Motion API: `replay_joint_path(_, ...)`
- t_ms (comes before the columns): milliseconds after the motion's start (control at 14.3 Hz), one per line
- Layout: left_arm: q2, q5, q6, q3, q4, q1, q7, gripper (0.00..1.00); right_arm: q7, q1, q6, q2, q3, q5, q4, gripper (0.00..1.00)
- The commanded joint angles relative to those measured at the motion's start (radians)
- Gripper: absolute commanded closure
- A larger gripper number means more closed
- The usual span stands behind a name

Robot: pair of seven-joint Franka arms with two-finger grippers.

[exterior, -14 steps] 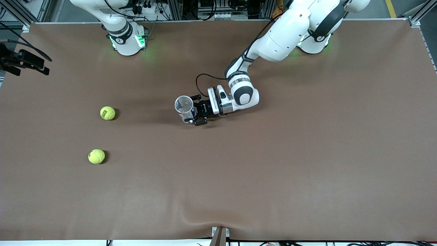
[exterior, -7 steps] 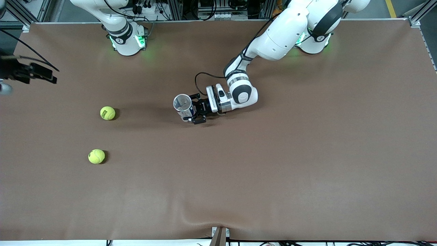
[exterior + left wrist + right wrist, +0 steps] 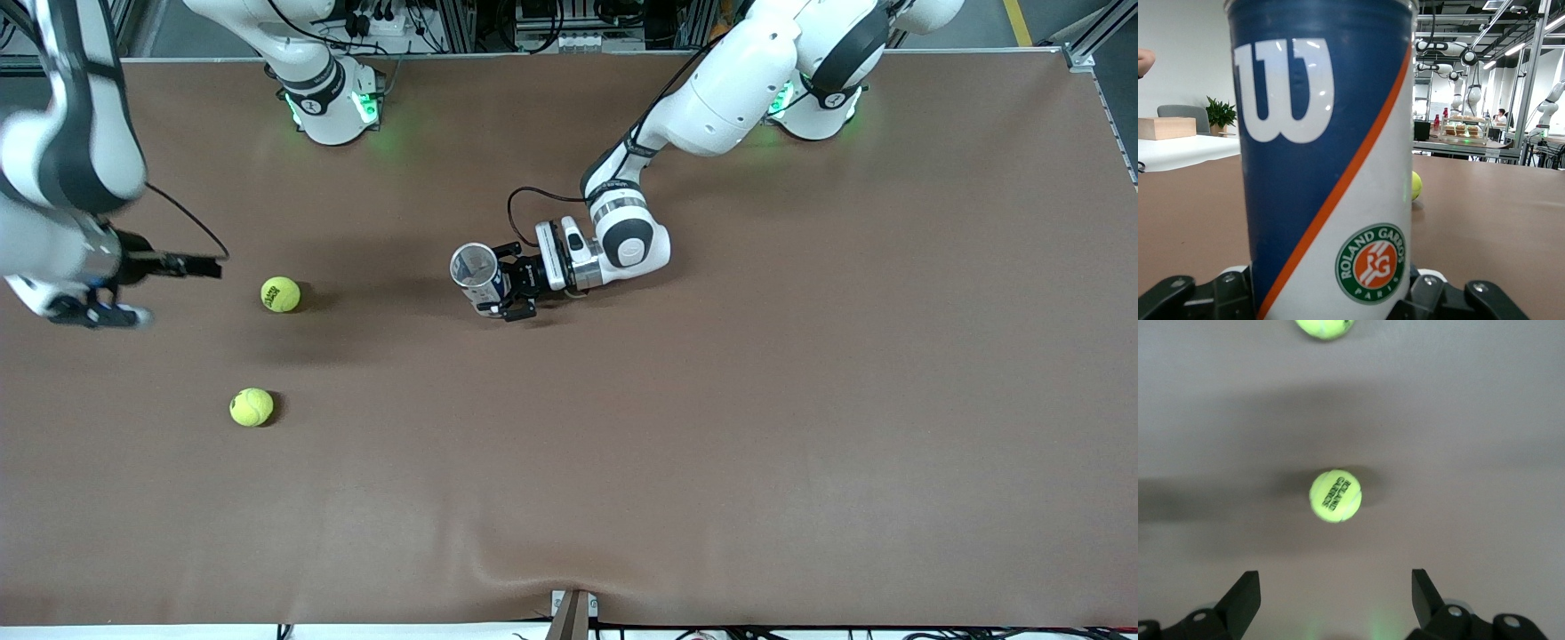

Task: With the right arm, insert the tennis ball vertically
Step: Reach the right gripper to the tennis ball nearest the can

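Note:
The tennis ball can [image 3: 474,267], blue and white with an orange stripe, stands upright with its mouth open at the table's middle. My left gripper [image 3: 503,290] is shut on its lower body; the can fills the left wrist view [image 3: 1318,133]. Two yellow tennis balls lie toward the right arm's end, one [image 3: 280,293] farther from the front camera and one [image 3: 252,406] nearer. My right gripper [image 3: 98,313] hangs high over the table beside the farther ball. In the right wrist view its fingers [image 3: 1245,597] are open and empty, with one ball [image 3: 1335,495] below and ahead of them.
The brown table mat [image 3: 711,444] is wrinkled at the front edge near a small bracket [image 3: 573,613]. The second ball shows at the edge of the right wrist view [image 3: 1325,327]. A ball peeks out beside the can in the left wrist view [image 3: 1416,185].
My right arm has swung in from the table's edge toward the two balls. My left gripper and the can have shifted very slightly.

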Motion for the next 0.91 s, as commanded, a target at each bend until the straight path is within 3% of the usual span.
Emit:
replay_joint_path(0, 0.025, -0.117, -0.005, -0.038, -0.014, 0.018, 0.471, 0.32, -0.01, -0.003, 0.087, 0.023, 0.006, -0.008, -0.062, 0.0)
replay_joint_path(279, 0.029, -0.119, -0.005, -0.038, -0.011, 0.016, 0.471, 0.32, 0.004, 0.0, 0.248, 0.109, 0.007, -0.007, -0.134, 0.0)
replay_joint_path(837, 0.029, -0.119, -0.005, -0.038, -0.011, 0.018, 0.472, 0.32, 0.014, 0.023, 0.26, 0.205, 0.012, 0.048, -0.153, 0.0)
